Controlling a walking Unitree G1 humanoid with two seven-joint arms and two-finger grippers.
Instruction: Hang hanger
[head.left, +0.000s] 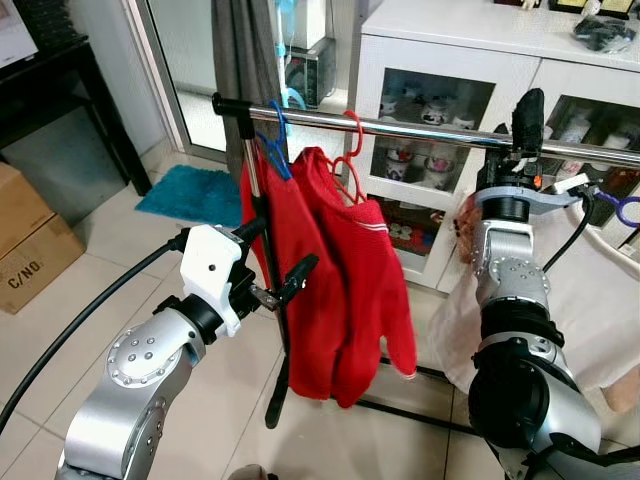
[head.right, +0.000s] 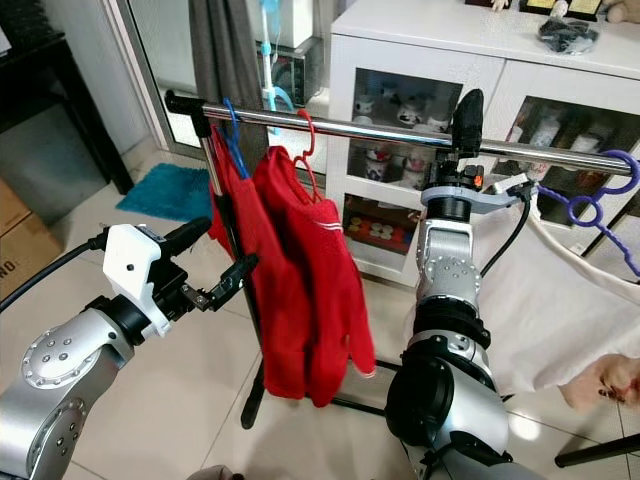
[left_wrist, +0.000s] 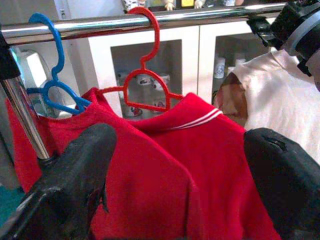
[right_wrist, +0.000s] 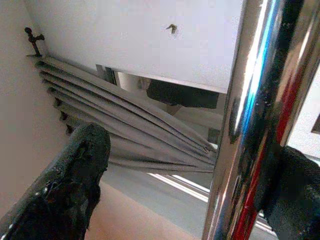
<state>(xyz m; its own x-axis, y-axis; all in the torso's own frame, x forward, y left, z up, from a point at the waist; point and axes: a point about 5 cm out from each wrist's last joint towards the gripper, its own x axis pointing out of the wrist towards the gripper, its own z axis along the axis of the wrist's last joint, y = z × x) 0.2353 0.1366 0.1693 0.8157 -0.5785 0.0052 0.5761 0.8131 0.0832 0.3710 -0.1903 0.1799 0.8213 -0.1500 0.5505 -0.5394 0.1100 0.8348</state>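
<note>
Your left gripper (head.left: 283, 282) is open, just short of the red sweater (head.left: 335, 290) hanging ahead on its red hanger (left_wrist: 146, 80) from the rail (head.left: 400, 128). Your right gripper (head.left: 527, 120), fingers spread, reaches up around that rail.

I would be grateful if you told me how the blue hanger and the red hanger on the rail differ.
The blue hanger hangs by the rail's end post; the red hanger hangs further along. The red hanger's red top is partly hidden behind the blue hanger's red garment. Both are plastic and hooked over the rail.
</note>
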